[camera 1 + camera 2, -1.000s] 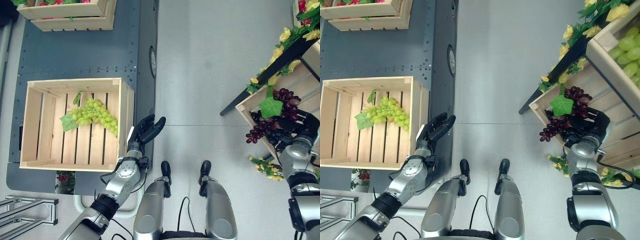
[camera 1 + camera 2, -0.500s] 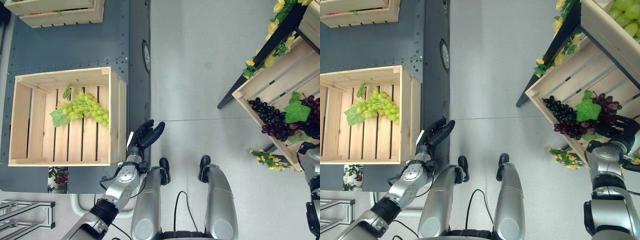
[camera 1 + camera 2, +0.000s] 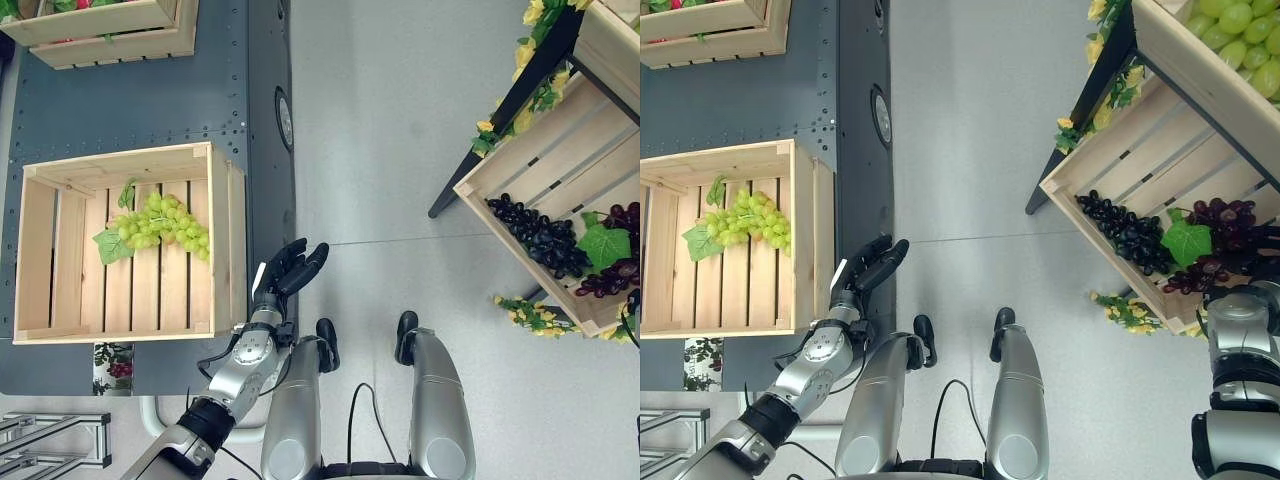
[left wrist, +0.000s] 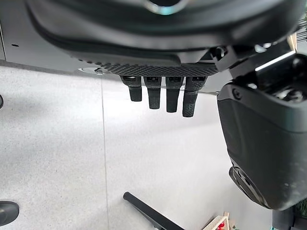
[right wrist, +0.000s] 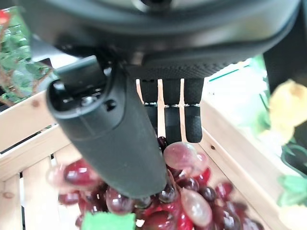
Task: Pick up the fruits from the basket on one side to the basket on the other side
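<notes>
In the right crate [image 3: 1110,180], the right hand [image 5: 120,143] has closed fingers gripping the red grapes. Left hand [image 3: 288,272] hangs open beside the crate [image 3: 225,240] of green grapes [image 3: 155,222].

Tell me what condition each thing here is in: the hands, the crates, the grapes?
Left hand: open, holding nothing, beside the crate.
Right hand: fingers curled round red grapes, holding them.
Pale wooden slatted crate on the dark platform: upright, holds one bunch.
Green grape bunch: lying on the crate's slats.
Tilted wooden shelf crate: holds grapes.
Black grape bunch: lying inside it.
Red grape bunch with a green leaf: lying beside the black one.
</notes>
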Motion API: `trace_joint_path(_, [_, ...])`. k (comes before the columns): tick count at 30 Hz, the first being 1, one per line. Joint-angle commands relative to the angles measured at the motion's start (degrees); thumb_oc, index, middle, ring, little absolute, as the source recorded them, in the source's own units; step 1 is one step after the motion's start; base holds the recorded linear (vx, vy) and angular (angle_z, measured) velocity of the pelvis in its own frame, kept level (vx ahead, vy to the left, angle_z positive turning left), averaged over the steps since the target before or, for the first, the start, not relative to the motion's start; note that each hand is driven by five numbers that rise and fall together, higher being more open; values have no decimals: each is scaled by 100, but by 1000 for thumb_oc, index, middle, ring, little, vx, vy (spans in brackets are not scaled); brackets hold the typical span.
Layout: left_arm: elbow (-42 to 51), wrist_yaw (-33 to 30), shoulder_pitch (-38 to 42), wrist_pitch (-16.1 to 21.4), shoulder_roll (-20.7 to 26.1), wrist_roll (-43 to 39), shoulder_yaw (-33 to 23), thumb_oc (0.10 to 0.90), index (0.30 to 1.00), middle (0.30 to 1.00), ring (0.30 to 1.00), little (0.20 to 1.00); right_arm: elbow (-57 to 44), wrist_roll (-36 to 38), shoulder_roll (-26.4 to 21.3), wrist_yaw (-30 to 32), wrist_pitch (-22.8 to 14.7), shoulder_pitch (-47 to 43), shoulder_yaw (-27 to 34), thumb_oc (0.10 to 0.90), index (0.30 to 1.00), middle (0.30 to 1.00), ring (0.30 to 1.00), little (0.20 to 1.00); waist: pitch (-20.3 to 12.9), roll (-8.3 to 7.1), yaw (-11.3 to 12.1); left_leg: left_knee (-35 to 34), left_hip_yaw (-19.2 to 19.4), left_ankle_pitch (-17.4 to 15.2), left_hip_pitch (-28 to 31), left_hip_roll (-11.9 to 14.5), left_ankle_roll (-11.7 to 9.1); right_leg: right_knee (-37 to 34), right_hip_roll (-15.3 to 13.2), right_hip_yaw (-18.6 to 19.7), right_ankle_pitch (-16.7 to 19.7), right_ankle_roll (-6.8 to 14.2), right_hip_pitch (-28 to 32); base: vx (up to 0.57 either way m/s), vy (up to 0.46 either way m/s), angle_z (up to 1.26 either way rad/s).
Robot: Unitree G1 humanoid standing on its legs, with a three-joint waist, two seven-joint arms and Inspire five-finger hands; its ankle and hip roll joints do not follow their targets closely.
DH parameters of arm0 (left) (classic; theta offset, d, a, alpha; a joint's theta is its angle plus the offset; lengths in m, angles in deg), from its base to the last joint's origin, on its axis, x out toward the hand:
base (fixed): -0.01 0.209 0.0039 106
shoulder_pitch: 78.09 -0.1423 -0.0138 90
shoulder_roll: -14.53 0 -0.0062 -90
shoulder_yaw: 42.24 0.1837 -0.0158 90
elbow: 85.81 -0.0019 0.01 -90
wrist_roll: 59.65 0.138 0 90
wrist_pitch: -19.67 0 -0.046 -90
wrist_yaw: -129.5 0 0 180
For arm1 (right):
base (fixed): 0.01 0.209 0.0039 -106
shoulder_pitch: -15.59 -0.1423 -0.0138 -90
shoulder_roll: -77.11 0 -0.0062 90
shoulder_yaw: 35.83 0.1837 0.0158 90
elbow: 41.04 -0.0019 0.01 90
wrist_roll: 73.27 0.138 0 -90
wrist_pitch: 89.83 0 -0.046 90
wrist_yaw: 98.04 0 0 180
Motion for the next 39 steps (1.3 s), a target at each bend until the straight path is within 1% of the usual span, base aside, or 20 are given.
trace_joint_path(1, [873, 62, -154, 317, 258, 203, -105, 800, 900, 900, 900, 900, -427, -385, -972, 401, -193, -302, -361, 400, 300, 300, 300, 300, -121, -343, -68, 412, 213, -560, 256, -12, 26, -287, 332, -153, -95, -263, 579, 26, -25, -3])
trace_joint_path(6, [1040, 127, -58, 215, 283, 197, 25, 800, 900, 900, 900, 900, -567, -575, -888, 280, -36, -615, -745, 400, 300, 300, 300, 300, -121, -358, -65, 503, 257, -638, 66, 4, 77, -356, 363, -145, -3, -215, 383, 14, -26, -6])
trace_joint_path(7, [1062, 125, -13, 205, 266, 208, 93, 800, 900, 900, 900, 900, -580, -657, -862, 277, 69, -764, -919, 400, 300, 300, 300, 300, -121, -365, -61, 511, 281, -637, -7, 18, 79, -402, 368, -158, 41, -191, 309, 8, -17, -4])
trace_joint_path(10, [1070, 126, 56, 209, 239, 245, 171, 800, 900, 900, 900, 900, -459, -717, -830, 227, 223, -1052, -1217, 400, 300, 300, 300, 300, -121, -375, -47, 478, 337, -667, -130, 42, 100, -464, 373, -174, 115, -140, 153, 9, -10, -6])
trace_joint_path(13, [1112, 90, 104, 174, 236, 278, 232, 800, 900, 900, 900, 900, -379, -782, -853, 202, 377, -1279, -1428, 400, 300, 300, 300, 300, -121, -383, -34, 407, 365, -698, -216, 24, 120, -532, 382, -165, 187, -96, 30, 7, -4, -5])
trace_joint_path(15, [1120, 41, 128, 172, 256, 258, 261, 800, 900, 900, 900, 900, -347, -714, -905, 146, 410, -1384, -1547, 400, 300, 300, 300, 300, -121, -398, -35, 359, 393, -746, -259, 28, 144, -593, 392, -164, 241, -64, -38, 14, -16, -4])
trace_joint_path(21, [1079, 55, 133, 173, 304, 299, 234, 800, 900, 900, 900, 900, -447, -618, -901, 92, 471, -1534, -1699, 400, 300, 300, 300, 300, -121, -462, -32, 328, 426, -798, -333, 36, 139, -697, 426, -227, 300, -45, -138, 4, -7, -1])
trace_joint_path(25, [1060, 82, 155, 212, 302, 326, 212, 800, 900, 900, 900, 900, -359, -447, -877, 5, 546, -1557, -1696, 400, 300, 300, 300, 300, -121, -474, -18, 371, 407, -840, -355, 29, 145, -681, 418, -255, 298, -49, -162, 10, 4, -2])
trace_joint_path(26, [1064, 68, 169, 203, 283, 354, 213, 800, 900, 900, 900, 900, -306, -415, -855, 35, 467, -1553, -1683, 656, 684, 684, 684, 684, -121, -475, -14, 382, 400, -852, -350, 25, 149, -674, 415, -260, 292, -55, -156, 0, 0, 0])
trace_joint_path(27, [1062, 57, 184, 196, 275, 364, 218, 800, 900, 900, 900, 900, -288, -404, -844, 8, 433, -1561, -1671, 800, 900, 900, 900, 900, -121, -475, -11, 399, 390, -866, -351, 22, 150, -656, 410, -262, 279, -59, -154, 0, 0, 0])
trace_joint_path(33, [1033, 19, 273, 138, 243, 351, 242, 800, 900, 900, 900, 900, -243, -435, -764, -22, 307, -1501, -1641, 800, 900, 900, 900, 900, -121, -482, -4, 394, 378, -882, -311, 18, 170, -641, 386, -271, 275, -61, -122, 0, 0, 0])
trace_joint_path(36, [994, 44, 250, 173, 240, 361, 256, 800, 900, 900, 900, 900, -267, -447, -726, -31, 155, -1434, -1584, 800, 900, 900, 900, 900, -121, -459, 11, 332, 386, -869, -251, 0, 178, -674, 358, -285, 280, -53, -70, 0, 0, 0])
trace_joint_path(39, [969, 35, 247, 162, 230, 390, 256, 800, 900, 900, 900, 900, -415, -506, -695, -13, 165, -1387, -1564, 800, 900, 900, 900, 900, -121, -446, 11, 336, 392, -888, -226, -10, 194, -636, 328, -300, 264, -52, -63, 0, 0, 0])
